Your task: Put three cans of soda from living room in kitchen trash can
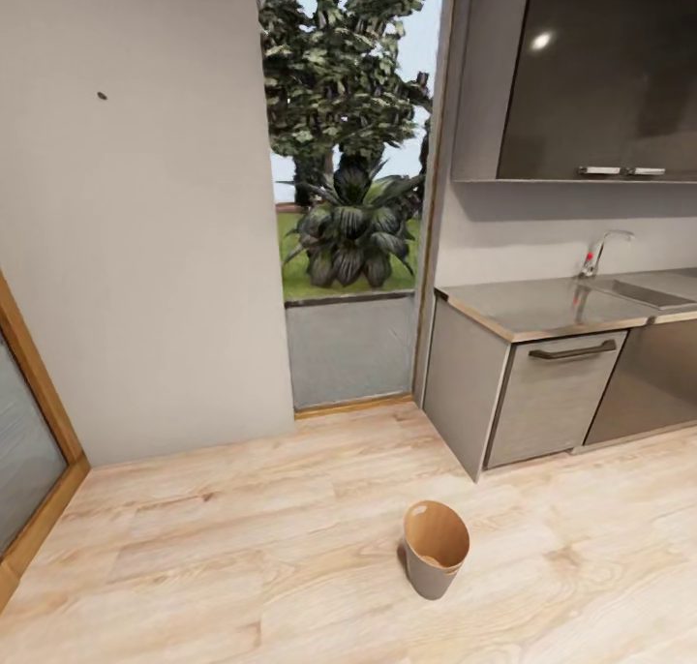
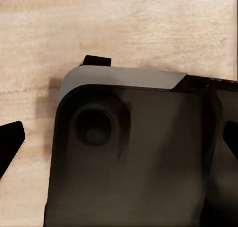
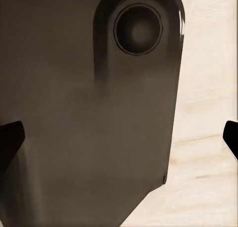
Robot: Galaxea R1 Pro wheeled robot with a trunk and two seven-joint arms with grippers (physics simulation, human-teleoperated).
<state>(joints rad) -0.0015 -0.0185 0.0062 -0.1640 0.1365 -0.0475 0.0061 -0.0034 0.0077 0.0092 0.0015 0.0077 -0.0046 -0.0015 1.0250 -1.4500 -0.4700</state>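
The small round tapered trash can [image 1: 436, 549], grey outside with a glossy tan inside, sat by itself on the pale wood plank floor [image 1: 242, 567], tilted so its open mouth faced up and a bit toward the camera. It was well apart from everything else, out in front of the grey base cabinet with the dark bar handle [image 1: 550, 398]. That cabinet carried a grey countertop [image 1: 542, 308] with a steel sink [image 1: 651, 294] and a curved chrome faucet [image 1: 605, 248], and a dark glossy wall cabinet [image 1: 600, 74] hung above. Left of the counter was a tall window [image 1: 350, 190] looking onto a spiky green plant and trees, then a plain grey wall [image 1: 136, 219], then a wood-framed glass door [image 1: 29, 441] at the far left edge. Both wrist cams mostly caught the robot's own dark body over the wood floor. The left gripper [image 2: 119, 145] and right gripper [image 3: 121, 135] only showed as black fingertips at the frame edges, set wide apart with nothing between them, so both looked spread and empty
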